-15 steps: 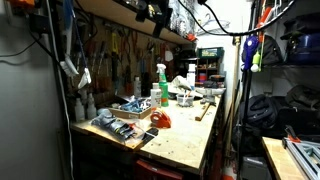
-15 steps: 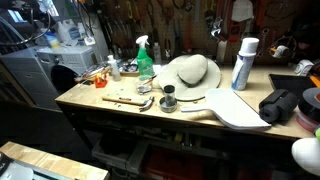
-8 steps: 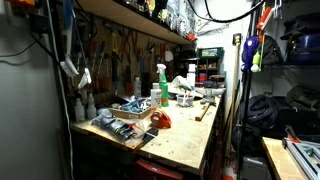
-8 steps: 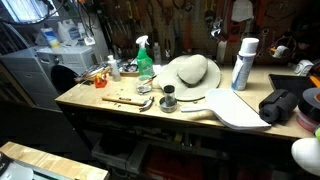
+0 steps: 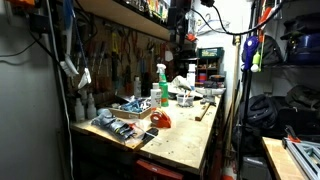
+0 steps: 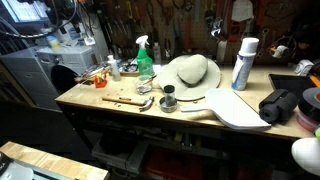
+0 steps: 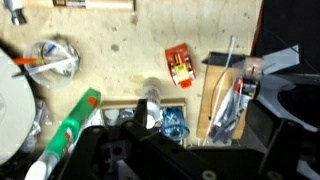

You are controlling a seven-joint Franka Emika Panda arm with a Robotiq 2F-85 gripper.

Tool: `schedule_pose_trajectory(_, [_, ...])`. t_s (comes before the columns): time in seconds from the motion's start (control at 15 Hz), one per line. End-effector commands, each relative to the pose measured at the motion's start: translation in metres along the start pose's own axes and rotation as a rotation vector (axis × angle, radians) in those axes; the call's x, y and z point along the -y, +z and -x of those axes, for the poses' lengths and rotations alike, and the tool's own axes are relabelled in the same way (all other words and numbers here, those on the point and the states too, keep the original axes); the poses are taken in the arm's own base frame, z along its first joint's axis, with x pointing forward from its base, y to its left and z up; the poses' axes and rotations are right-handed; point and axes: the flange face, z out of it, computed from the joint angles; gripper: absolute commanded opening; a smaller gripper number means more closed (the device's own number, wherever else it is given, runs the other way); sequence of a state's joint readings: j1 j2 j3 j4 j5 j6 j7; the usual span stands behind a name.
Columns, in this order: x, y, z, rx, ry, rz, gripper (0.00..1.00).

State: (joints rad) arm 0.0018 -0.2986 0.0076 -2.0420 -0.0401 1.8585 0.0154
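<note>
My gripper (image 5: 181,32) hangs high above the workbench (image 5: 185,140), near the upper shelf, touching nothing. In the wrist view its dark body (image 7: 190,160) fills the lower edge, and the fingers are spread wide apart. Far below it on the bench lie a green spray bottle (image 7: 70,125), a small clear bottle with a blue object (image 7: 172,122), a red box (image 7: 180,65) and a clear plastic cup (image 7: 55,60). The spray bottle also shows in both exterior views (image 5: 162,88) (image 6: 145,60).
A white hat (image 6: 190,72), a white spray can (image 6: 243,62), a white dustpan (image 6: 235,108) and a black bag (image 6: 285,105) lie on the bench. A tool bundle (image 7: 225,105) lies near the bench edge. Hanging tools (image 5: 120,50) line the wall and shelves (image 5: 290,60) stand beside the bench.
The arm has moved along under the upper shelf, rightward in an exterior view. Nothing on the bench has moved.
</note>
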Motion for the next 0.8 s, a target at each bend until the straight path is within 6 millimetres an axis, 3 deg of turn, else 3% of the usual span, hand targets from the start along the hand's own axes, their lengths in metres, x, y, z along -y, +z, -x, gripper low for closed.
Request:
schedule_pose_trajectory(0.0, [-0.026,0.073,0.023,0.161,0.116,-0.043,1.0])
schedule_pose_trajectory(0.13, [-0.04,0.11,0.027,0.207,0.223,-0.036,1.0])
schedule_pose_trajectory(0.2, [-0.033,0.085,0.02,0.178,0.134,-0.026,1.0])
schedule_pose_trajectory(0.33, [-0.043,0.11,0.023,0.215,0.185,-0.024,1.0])
schedule_pose_trajectory(0.47, [-0.043,0.113,0.023,0.221,0.198,-0.023,1.0])
schedule_pose_trajectory(0.73, [-0.029,0.149,0.039,0.272,0.069,-0.208,1.0])
